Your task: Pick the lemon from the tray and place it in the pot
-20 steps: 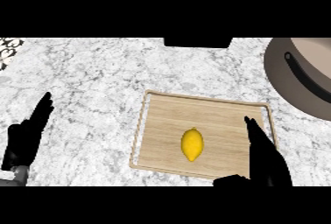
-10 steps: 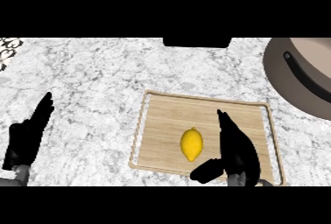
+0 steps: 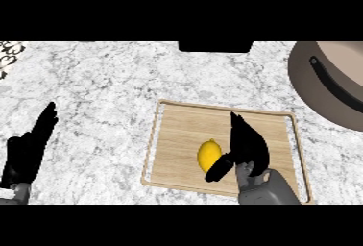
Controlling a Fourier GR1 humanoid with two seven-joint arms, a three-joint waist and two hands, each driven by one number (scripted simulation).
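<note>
A yellow lemon point(image 3: 208, 153) lies on the wooden tray point(image 3: 186, 120), a little left of the tray's middle. My right hand point(image 3: 247, 144) hovers over the tray just right of the lemon, fingers straight and pointing away, thumb stretched down and left across the lemon's lower right edge. It is open and not curled round the fruit. The grey pot point(image 3: 327, 81) with a dark handle strip sits at the upper right, partly cut by the view's edge. My left hand point(image 3: 28, 151) rests open at the lower left, fingers up.
The marble counter point(image 3: 106, 81) spreads around the tray. A dark object point(image 3: 215, 46) sits at the top edge, above the tray. A patterned white item point(image 3: 8, 53) shows at the upper left corner.
My right hand has moved left and forward over the tray, ending beside the lemon with its thumb reaching toward it. The lemon and left hand have stayed put.
</note>
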